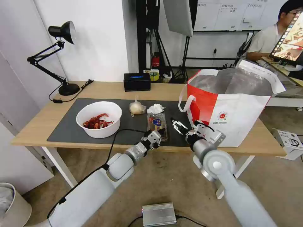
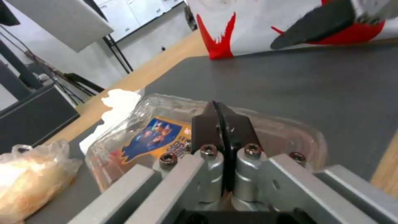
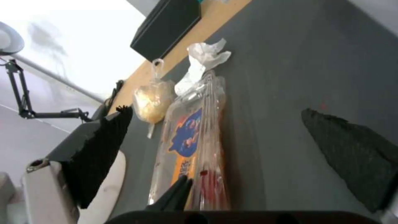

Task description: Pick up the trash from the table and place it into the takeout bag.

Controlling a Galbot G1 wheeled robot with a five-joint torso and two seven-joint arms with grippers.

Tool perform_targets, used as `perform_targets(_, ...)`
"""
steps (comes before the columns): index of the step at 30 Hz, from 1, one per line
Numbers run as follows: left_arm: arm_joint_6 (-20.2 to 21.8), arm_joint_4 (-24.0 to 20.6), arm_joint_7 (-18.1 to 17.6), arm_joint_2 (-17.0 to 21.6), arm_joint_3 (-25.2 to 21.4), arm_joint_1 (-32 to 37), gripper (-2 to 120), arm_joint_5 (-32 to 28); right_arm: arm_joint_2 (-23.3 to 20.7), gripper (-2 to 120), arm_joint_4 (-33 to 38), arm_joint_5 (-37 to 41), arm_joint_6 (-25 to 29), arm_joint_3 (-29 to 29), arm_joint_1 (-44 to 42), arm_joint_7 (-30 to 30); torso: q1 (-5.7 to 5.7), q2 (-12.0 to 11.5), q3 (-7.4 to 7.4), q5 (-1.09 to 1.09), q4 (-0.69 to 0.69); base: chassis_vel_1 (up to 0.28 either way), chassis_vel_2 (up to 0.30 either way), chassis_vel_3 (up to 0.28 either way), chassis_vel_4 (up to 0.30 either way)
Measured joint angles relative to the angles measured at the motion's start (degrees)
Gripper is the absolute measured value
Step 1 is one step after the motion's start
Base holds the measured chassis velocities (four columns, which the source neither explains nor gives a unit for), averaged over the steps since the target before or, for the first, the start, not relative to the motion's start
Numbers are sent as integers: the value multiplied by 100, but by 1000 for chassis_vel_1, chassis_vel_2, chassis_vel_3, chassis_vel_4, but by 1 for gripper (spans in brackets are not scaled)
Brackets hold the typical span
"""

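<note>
Silver left end effector (image 1: 162, 131) pinched over clamshell tray (image 1: 157, 123); right end effector (image 1: 174, 123) spread.

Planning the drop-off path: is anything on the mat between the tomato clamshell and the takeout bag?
Nothing lying on the mat shows between the clamshell and the takeout bag. The open right pincer is over that bare strip, and the shut left pincer is at the clamshell's near end.

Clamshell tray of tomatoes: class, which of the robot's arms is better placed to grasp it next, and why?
Probably right. The right gripper is open beside the clamshell tray; the left gripper sits shut at its near end.
</note>
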Motion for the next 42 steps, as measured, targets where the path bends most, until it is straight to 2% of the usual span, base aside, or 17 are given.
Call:
perform_targets(9, 1, -162, 1, 113, -278, 328, 0, -5, 58, 100, -260, 57, -12, -160, 205, -47, 0, 0, 0, 0, 0, 0, 0, 0, 0)
perform_targets(29, -23, -179, 10, 62, -361, 482, 0, -8, 388, 100, -765, 117, -106, -521, 688, -15, 0, 0, 0, 0, 0, 0, 0, 0, 0)
perform_targets(32, -24, -180, 10, 49, -375, 499, 0, -8, 416, 95, -828, 109, -133, -529, 688, -6, 0, 0, 0, 0, 0, 0, 0, 0, 0)
perform_targets(34, -26, -179, 10, 40, -390, 510, 0, -8, 442, 84, -900, 92, -166, -536, 687, -3, 0, 0, 0, 0, 0, 0, 0, 0, 0)
perform_targets(35, -26, -179, 10, 40, -390, 510, 0, -8, 442, 84, -900, 92, -166, -536, 687, -3, 0, 0, 0, 0, 0, 0, 0, 0, 0)
perform_targets(40, -30, -172, 10, 34, -408, 514, 0, -8, 490, 64, -1044, 67, -182, -561, 691, -2, -1, 0, 0, 0, -1, 0, 0, 0, 0)
perform_targets(41, -30, -172, 10, 34, -408, 514, 0, -8, 490, 64, -1044, 67, -182, -561, 691, -2, -1, 0, 0, 0, -1, 0, 0, 0, 0)
perform_targets(42, -32, -172, 10, 33, -413, 519, 0, -8, 513, 55, -1083, 59, -182, -562, 698, -2, 0, 0, 0, 0, 0, 0, 0, 0, 0)
